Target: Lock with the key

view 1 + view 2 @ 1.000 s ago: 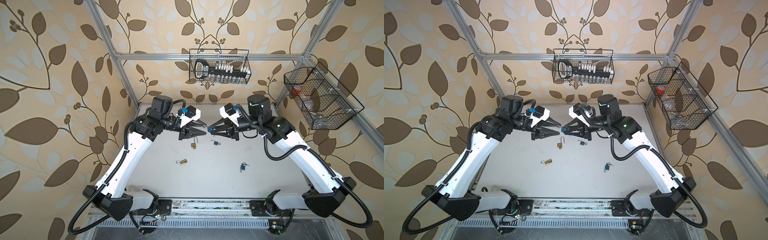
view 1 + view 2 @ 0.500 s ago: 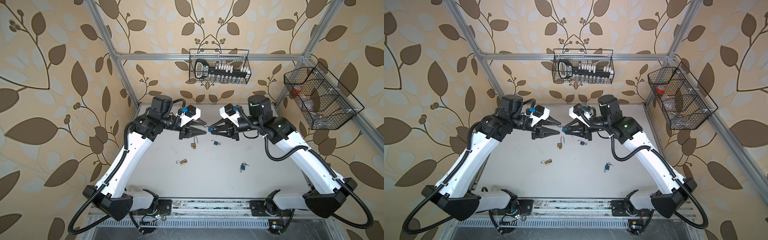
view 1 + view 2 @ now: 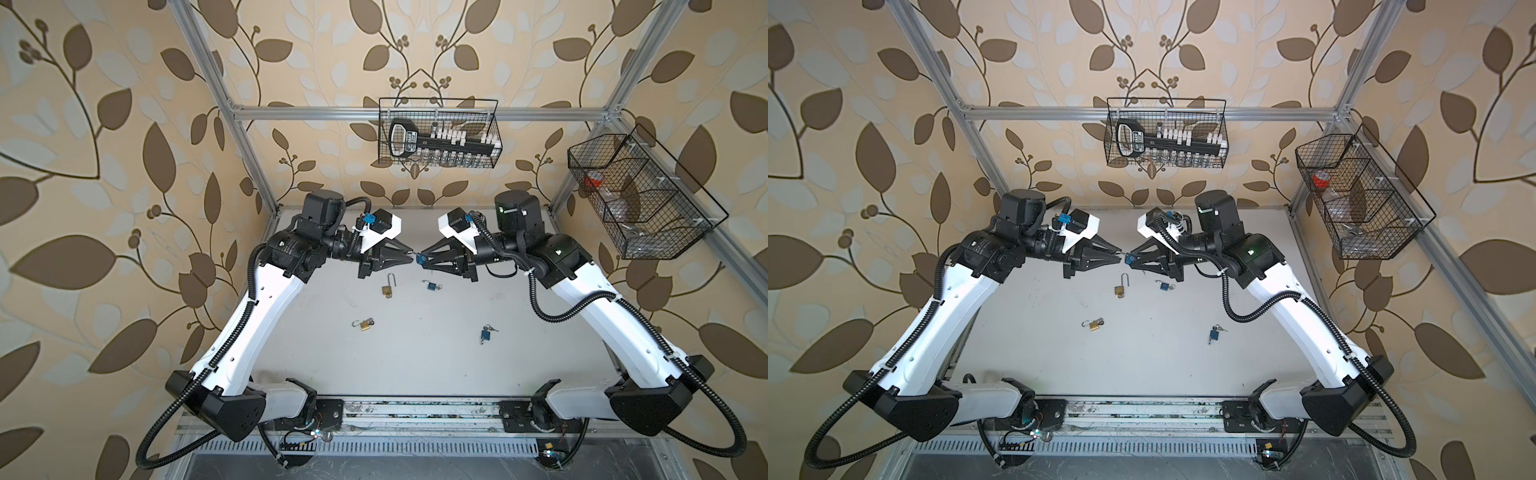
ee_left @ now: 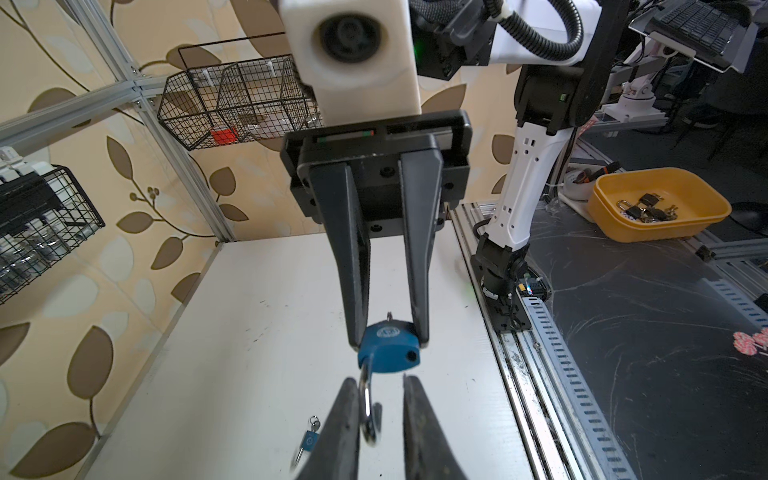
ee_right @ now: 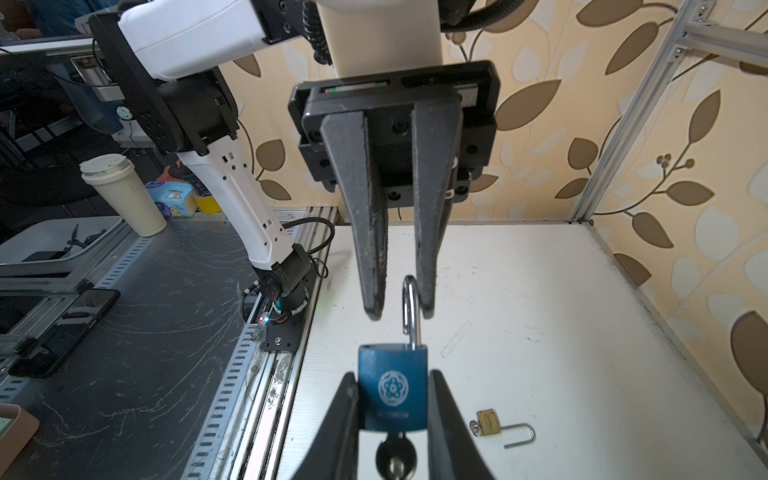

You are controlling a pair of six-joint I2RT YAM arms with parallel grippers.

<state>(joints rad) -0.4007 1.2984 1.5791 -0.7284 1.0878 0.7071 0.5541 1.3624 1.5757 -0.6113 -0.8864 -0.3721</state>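
Top views: your left gripper and right gripper meet tip to tip above the far half of the table. The blue padlock sits between them in both top views. On the table beneath lie a brass padlock, a second brass lock, a spare blue lock and another blue lock.

Left wrist: the right gripper is clamped on the blue padlock body. Its open shackle pokes between your left fingers and touches one, with a gap to the other. The left jaws are slightly apart, not pinching.

Right wrist: the padlock body is squeezed between the right fingers. The key is in the keyhole at the end away from the shackle. The brass padlock lies nearby with its shackle open.
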